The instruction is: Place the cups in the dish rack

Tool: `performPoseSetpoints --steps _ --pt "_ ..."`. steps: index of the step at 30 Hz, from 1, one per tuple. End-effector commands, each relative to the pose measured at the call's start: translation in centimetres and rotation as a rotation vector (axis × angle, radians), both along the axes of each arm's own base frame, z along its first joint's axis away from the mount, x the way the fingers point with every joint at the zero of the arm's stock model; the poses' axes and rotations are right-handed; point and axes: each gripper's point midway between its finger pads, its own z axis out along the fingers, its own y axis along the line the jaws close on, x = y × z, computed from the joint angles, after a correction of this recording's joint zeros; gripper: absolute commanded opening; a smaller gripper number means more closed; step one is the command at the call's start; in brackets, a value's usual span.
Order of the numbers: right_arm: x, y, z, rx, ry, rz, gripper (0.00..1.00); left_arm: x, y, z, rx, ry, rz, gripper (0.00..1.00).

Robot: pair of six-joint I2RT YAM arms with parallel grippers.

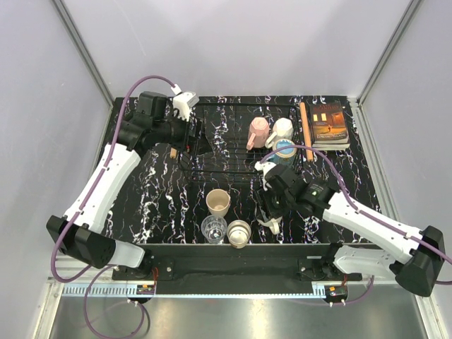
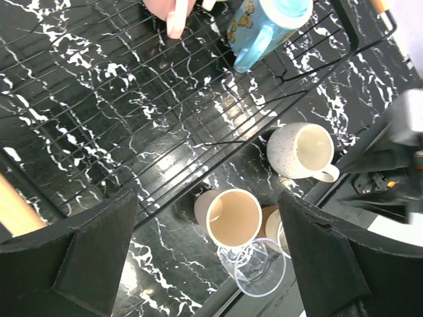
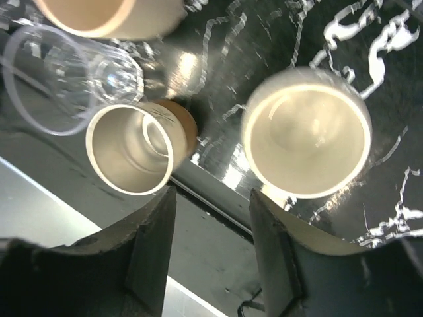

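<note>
The black wire dish rack (image 1: 219, 141) lies at the back of the table. A pink mug (image 1: 258, 132), a white mug (image 1: 282, 128) and a blue mug (image 1: 284, 150) stand at its right end. In front of the rack stand a cream cup (image 1: 218, 203), a clear glass tumbler (image 1: 214, 228) and a tan cup (image 1: 239, 233). My right gripper (image 1: 270, 212) is open and empty above a cream speckled mug (image 3: 307, 132), which sits just beyond the right finger. My left gripper (image 1: 192, 134) is open and empty, high over the rack's left end (image 2: 99, 99).
An orange-brown book (image 1: 329, 126) lies at the back right beside the rack's wooden handle (image 1: 305, 131). The other wooden handle (image 2: 13, 205) is at the rack's left end. The table's front edge runs just in front of the tumbler (image 2: 261, 267) and the tan cup (image 3: 132, 148).
</note>
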Motion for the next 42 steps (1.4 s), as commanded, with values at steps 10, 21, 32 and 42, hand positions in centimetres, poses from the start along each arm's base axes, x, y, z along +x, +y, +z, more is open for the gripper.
performPoseSetpoints --steps 10,21,32,42 --pt "2.2 1.1 -3.0 -0.092 -0.019 -0.038 0.54 -1.7 -1.0 3.1 -0.114 -0.048 -0.046 0.91" --pt "2.8 1.3 -7.0 -0.206 0.037 -0.026 0.51 -2.7 -0.8 5.2 -0.141 -0.104 -0.057 0.91" --pt "2.7 2.0 -7.2 -0.198 0.086 -0.054 0.00 -3.2 -1.0 9.0 -0.183 -0.184 -0.078 0.91" --pt "4.0 1.7 10.1 0.104 -0.178 -0.149 0.00 -2.2 -1.9 13.4 -0.280 -0.201 -0.086 0.92"
